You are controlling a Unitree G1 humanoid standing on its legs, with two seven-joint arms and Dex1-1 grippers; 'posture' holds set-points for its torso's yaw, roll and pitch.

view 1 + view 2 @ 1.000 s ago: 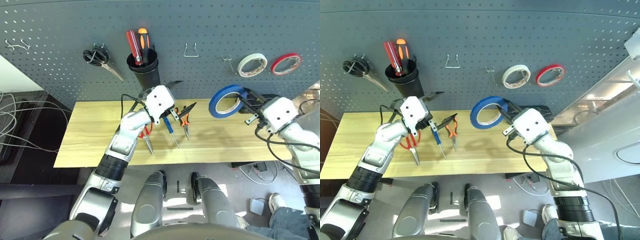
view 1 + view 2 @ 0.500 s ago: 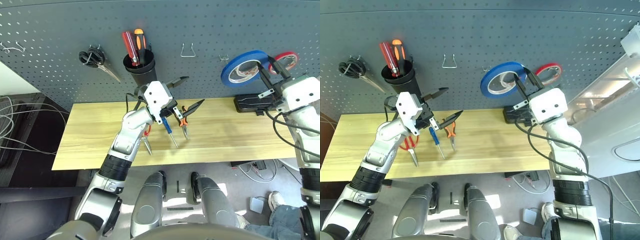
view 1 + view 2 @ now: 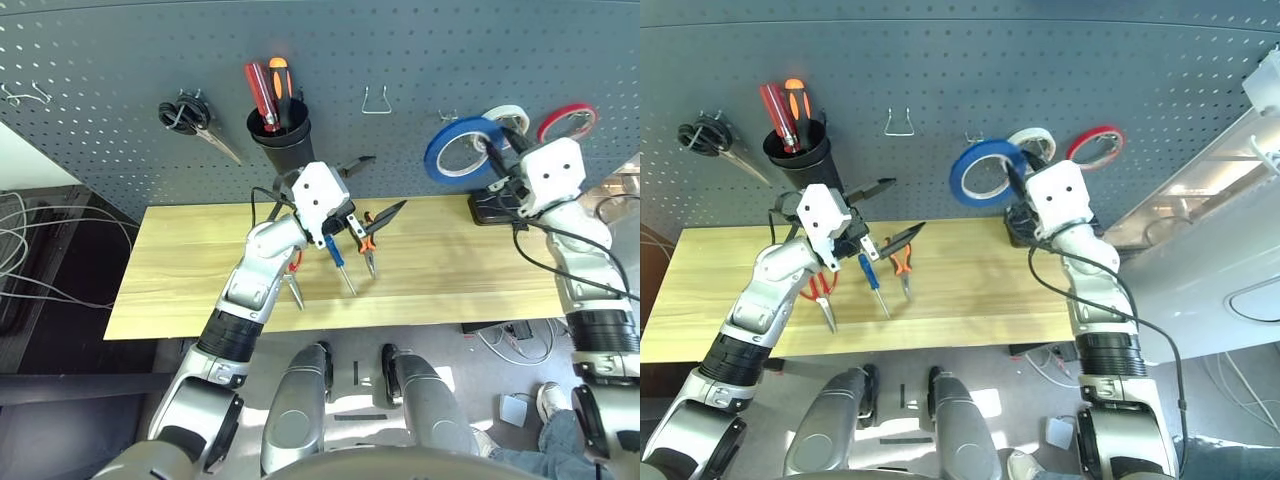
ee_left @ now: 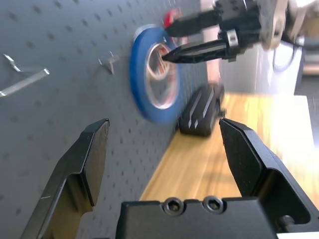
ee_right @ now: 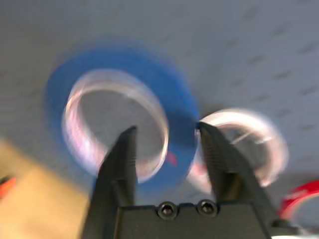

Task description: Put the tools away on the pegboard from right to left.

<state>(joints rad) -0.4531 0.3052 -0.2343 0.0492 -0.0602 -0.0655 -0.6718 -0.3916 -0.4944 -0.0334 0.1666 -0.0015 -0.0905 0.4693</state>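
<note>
The blue tape ring [image 3: 440, 152] stands flat against the pegboard [image 3: 100, 60], its top by a small hook [image 3: 452, 118]; I cannot tell whether it hangs there. My right gripper [image 3: 492, 150] is open, one finger inside the ring and one outside its rim [image 5: 174, 107]. On the wooden table [image 3: 180, 270] lie the orange-and-black pliers [image 3: 369, 240], the blue-handled screwdriver [image 3: 335, 252] and the red-handled scissors [image 3: 293, 268], which are partly hidden under my left forearm. Over them my left gripper [image 3: 388, 181] hangs open and empty.
A black cup [image 3: 285, 138] on the board holds red and orange screwdrivers. Black scissors [image 3: 190, 115] hang at its left, and a bare wire hook [image 3: 378, 100] at its right. White tape [image 3: 510, 117] and red tape [image 3: 570, 120] hang at the far right. A black block [image 3: 492, 208] lies below them.
My right arm carried the blue ring from over the table to the pegboard, then shifted it left to the hook. Its fingers have come apart. The left arm barely moved.
</note>
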